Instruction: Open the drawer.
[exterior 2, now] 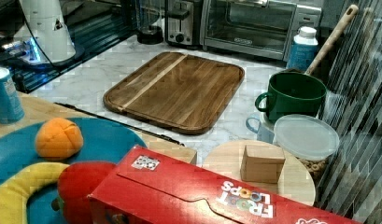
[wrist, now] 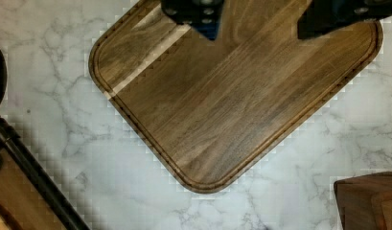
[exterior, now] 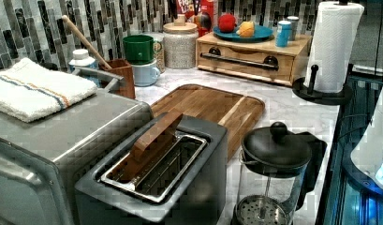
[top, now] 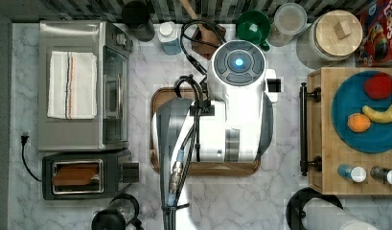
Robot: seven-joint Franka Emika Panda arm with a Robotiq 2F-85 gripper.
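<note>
The drawer point(exterior: 245, 60) is a light wooden front in a low wooden box, with a long black bar handle point(exterior: 239, 60) on two mounts; it looks closed. In the top view it sits at the right, its handle point(top: 304, 128) facing the arm point(top: 236, 120). The handle point(exterior 2: 118, 122) also runs along the box edge in the right view. The arm hovers above the dark cutting board point(top: 157, 98). In the wrist view my gripper point(wrist: 258, 17) is open over the board point(wrist: 232, 105), with nothing between its fingers point(wrist: 193, 12). The handle point(wrist: 35, 177) lies apart from them at the corner.
On the drawer box sit a blue plate point(top: 347, 124) with fruit and two shakers point(top: 351, 173). A paper towel roll point(exterior: 332, 47) stands beside the box. A toaster oven point(top: 83, 86), toaster point(top: 83, 173) and French press point(exterior: 273, 173) line the top view's left. Mugs point(top: 253, 26) and a jar point(top: 335, 36) stand at the back.
</note>
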